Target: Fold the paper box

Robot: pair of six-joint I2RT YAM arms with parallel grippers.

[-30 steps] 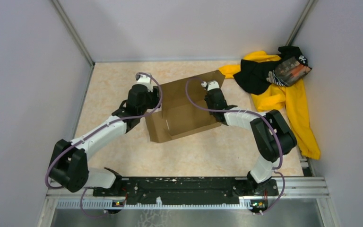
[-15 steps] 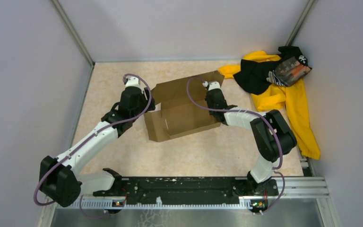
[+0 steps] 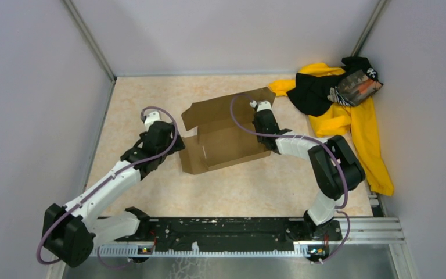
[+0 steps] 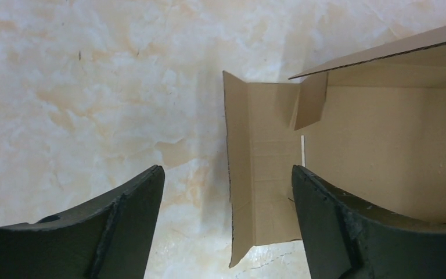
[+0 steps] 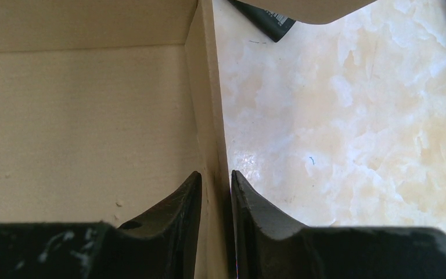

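left gripper (image 4: 227,174) wide, empty | right gripper (image 5: 216,177) pinching paper box (image 3: 226,136) wall, toward table (image 3: 151,192) far edge | risk: unheld left flap flopping flat, pinched wall slipping

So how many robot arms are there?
2. The left arm is left of the paper box, jaws open and empty. The right arm is on the box's right side, jaws pinching its wall.

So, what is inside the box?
Only bare cardboard floor shows inside the box, plus one finger of the right gripper pinching its wall. The corner beneath that gripper is hidden.
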